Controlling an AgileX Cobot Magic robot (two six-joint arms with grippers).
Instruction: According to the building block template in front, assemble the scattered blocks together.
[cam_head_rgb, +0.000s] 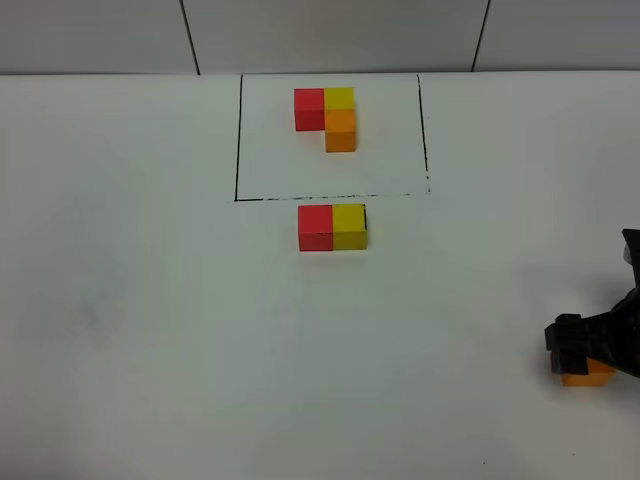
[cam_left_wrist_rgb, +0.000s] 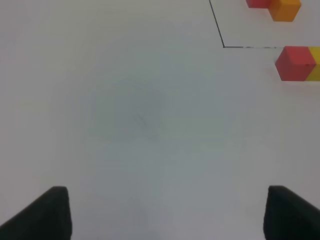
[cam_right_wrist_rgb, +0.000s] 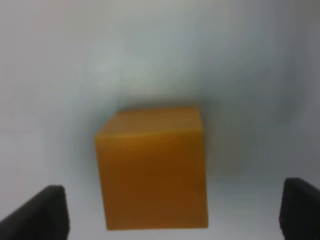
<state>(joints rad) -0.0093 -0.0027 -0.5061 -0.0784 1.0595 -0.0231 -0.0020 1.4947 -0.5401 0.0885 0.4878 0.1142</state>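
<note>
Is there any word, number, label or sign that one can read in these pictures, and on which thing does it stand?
None can be read.
The template cubes, the red block, the yellow block and the orange block show plain faces.
The black frame on the table is only a drawn line, not a sign.

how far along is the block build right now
Done: the red block and yellow block sit side by side, touching, like the top row of the template. In hand: the right gripper hangs open over the orange block, not gripping it. Left: grab it and set it against the yellow block's near side.
</note>
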